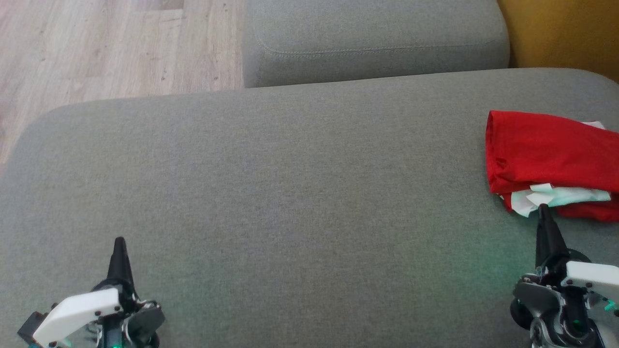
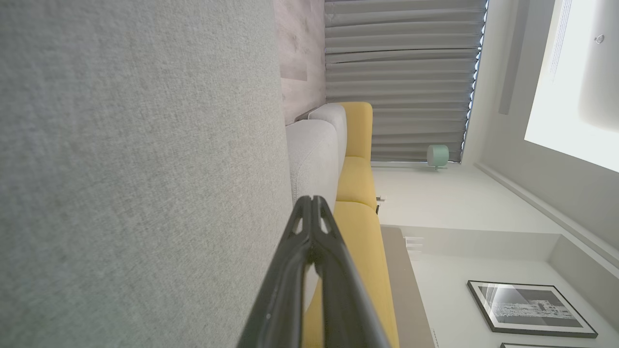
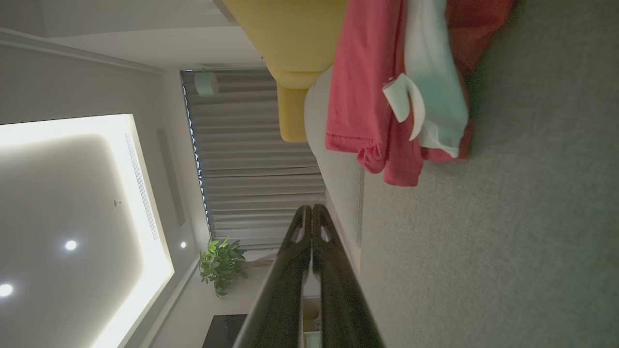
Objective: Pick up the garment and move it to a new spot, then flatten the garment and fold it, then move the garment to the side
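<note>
At the far left showed wooden floor (image 1: 96, 43). The left gripper (image 1: 119, 241) stood low over the wide grey cushion (image 1: 290, 183), its fingers pressed together and holding nothing. A second grey cushion (image 1: 372, 43) lay beyond it. The garment (image 1: 541, 145), red with a pale mint-white part folded in, lay bunched at the wide cushion's right edge. A white flap (image 3: 404, 96) stuck out of it, and any print on it was too blurred to read. The right gripper (image 1: 542, 209), fingers likewise pressed together and empty, pointed at the garment's near edge, close to it but apart from it in the right wrist view. Yellow upholstery (image 1: 561, 34) rose behind.
</note>
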Tool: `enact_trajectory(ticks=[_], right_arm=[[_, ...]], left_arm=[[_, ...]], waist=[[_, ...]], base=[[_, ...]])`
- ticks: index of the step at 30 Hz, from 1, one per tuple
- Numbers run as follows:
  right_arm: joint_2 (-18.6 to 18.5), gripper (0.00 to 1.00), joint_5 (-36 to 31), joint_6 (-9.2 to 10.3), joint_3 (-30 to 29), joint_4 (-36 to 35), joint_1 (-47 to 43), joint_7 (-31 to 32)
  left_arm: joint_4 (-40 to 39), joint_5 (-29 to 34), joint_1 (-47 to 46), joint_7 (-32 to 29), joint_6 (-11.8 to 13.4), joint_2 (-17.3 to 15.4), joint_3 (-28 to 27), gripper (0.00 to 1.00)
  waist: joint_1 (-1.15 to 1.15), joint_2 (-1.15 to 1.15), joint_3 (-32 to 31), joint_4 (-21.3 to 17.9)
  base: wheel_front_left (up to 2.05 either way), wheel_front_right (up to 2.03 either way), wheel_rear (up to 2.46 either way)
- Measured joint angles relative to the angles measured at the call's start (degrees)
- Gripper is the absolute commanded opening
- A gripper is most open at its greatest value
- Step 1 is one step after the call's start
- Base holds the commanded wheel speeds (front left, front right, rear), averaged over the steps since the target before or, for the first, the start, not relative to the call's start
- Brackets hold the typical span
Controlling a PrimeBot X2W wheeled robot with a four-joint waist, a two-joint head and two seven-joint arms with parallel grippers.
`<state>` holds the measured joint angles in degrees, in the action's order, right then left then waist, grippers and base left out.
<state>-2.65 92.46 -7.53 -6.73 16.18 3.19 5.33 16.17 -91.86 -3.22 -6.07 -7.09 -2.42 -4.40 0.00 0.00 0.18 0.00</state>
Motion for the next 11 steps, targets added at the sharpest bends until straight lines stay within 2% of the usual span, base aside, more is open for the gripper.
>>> enact_trajectory(ticks=[11], right_arm=[[0.0,0.0,0.0,0.0,-0.1,0.0,0.0,0.3]], left_arm=[[0.0,0.0,0.0,0.0,0.0,0.0,0.0,0.0]], waist=[[0.0,0.0,0.0,0.0]], base=[[0.0,0.0,0.0]])
